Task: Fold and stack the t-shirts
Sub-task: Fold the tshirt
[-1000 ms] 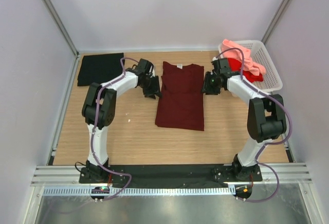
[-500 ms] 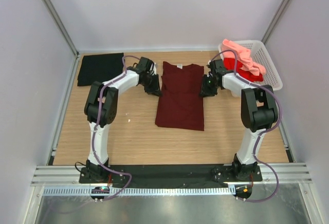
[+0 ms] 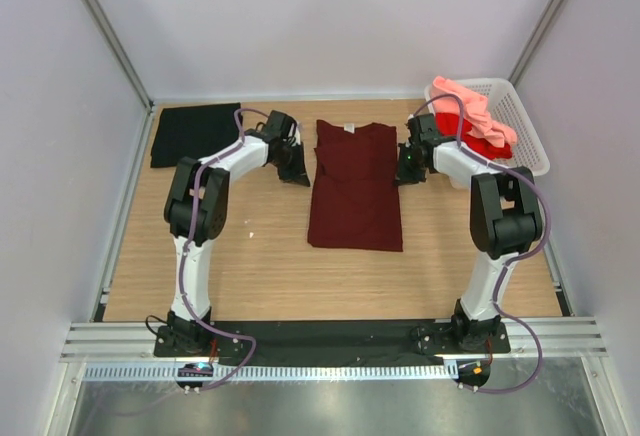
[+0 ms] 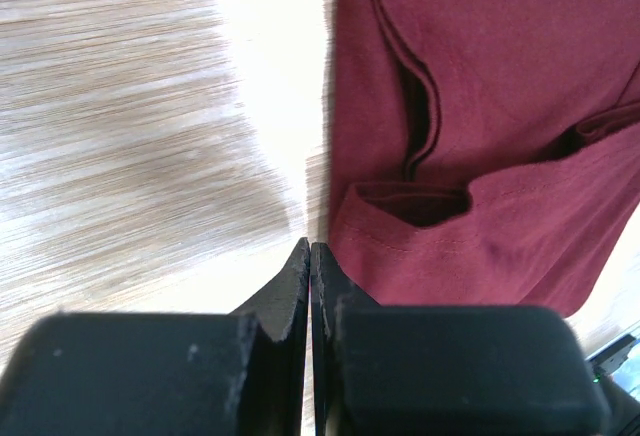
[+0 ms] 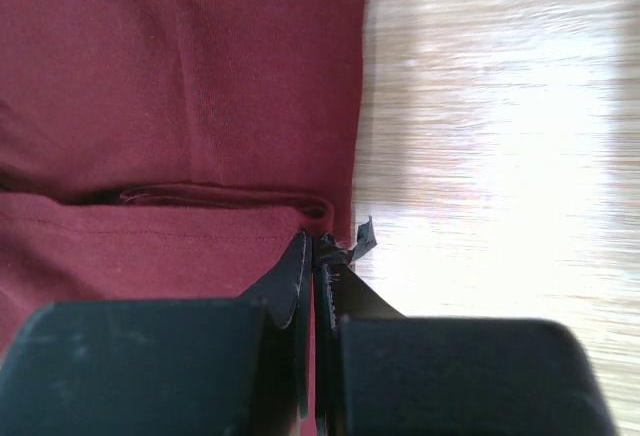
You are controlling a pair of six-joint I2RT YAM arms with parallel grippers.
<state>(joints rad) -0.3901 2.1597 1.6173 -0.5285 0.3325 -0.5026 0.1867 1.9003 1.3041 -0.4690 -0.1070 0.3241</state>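
Dark maroon t-shirt [image 3: 355, 191] flat at centre of desk [image 3: 250, 256], sleeves folded inward, neck label at far end. Left claw [image 3: 299, 172] clenched at shirt's left edge, right claw [image 3: 402, 173] clenched at right edge; cloth pinched or not, cannot tell. Black t-shirt [image 3: 195, 134] folded, far left. Salmon pink t-shirt [image 3: 465, 101] and red t-shirt [image 3: 487, 138] heaped in basket [image 3: 525, 131], far right.

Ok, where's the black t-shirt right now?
In the top view, the black t-shirt lies flat at the far left corner of the table, with the left gripper between it and the maroon t-shirt.
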